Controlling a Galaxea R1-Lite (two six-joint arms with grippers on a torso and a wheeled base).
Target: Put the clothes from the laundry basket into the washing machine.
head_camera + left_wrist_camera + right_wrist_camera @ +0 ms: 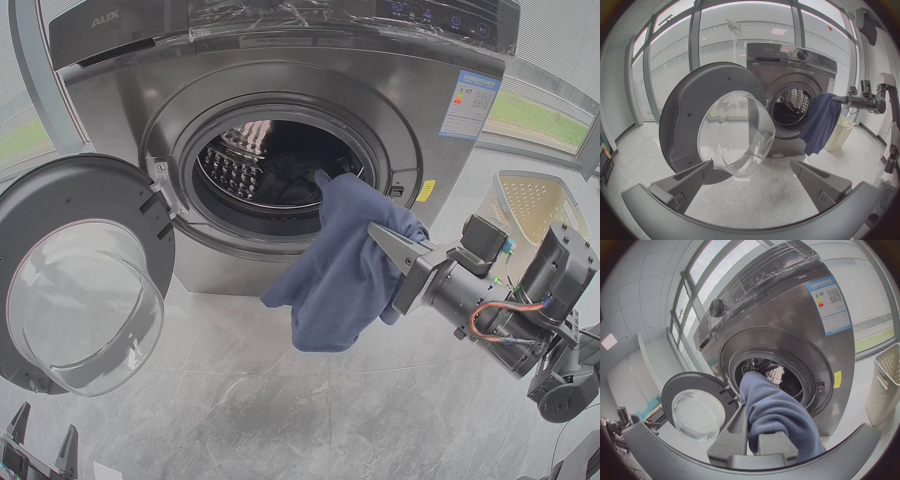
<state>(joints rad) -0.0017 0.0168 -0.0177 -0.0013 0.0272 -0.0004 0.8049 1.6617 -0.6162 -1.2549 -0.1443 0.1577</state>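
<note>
A blue garment (pixel 340 269) hangs from my right gripper (pixel 392 245), which is shut on it just in front of the washing machine's open drum (pixel 275 169), at the opening's right side. The cloth's top edge touches the drum's rim and the rest droops toward the floor. In the right wrist view the blue garment (pixel 775 412) is pinched in my right gripper (pixel 753 440). Dark clothing (pixel 294 184) lies inside the drum. The cream laundry basket (pixel 537 203) stands to the machine's right. My left gripper (pixel 750 168) is open and holds nothing, at the left, well above the floor.
The round machine door (pixel 81 275) is swung fully open to the left, its glass bowl facing outward. Bare grey floor (pixel 281 400) spreads in front of the machine. Window frames stand behind and beside it.
</note>
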